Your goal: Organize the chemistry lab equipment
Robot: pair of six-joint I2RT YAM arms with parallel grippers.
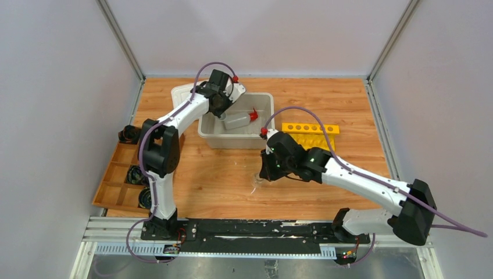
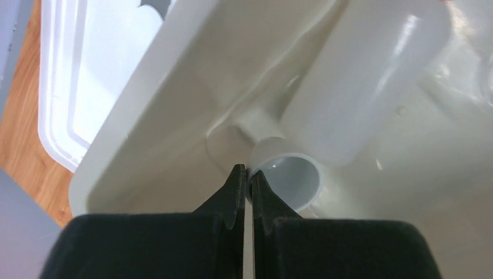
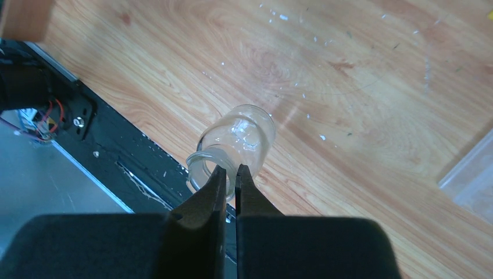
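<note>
**Two arms, two small vessels pinched at the rim**

In the upper centre of the overhead view, the left gripper (image 2: 247, 172) reaches down into a pale bin (image 2: 174, 87). Its wrist view shows the jaws drawn almost together, with the wall of a tiny white cup (image 2: 290, 181) caught between them. The cup hangs from the jaws above the bin floor, its mouth towards the camera. Just behind it, at upper right of that view, lies the white squeeze bottle (image 2: 372, 99), on its side. From above we see its red nozzle (image 1: 253, 115) pointing to the right. The bin's lid (image 2: 70, 75) lies outside the bin, at upper left.

At mid-frame in the overhead view, the right gripper (image 3: 231, 173) hangs over the wooden table (image 3: 360, 87). Its jaws are nearly closed on the lip of a clear glass beaker (image 3: 244, 136), which is tilted with its base away from the camera. We cannot tell whether the beaker touches the table.

A yellow rack (image 1: 311, 129) lies right of the bin. A wooden tray (image 1: 119, 180) at the left edge holds black cable coils (image 1: 135, 174).
</note>
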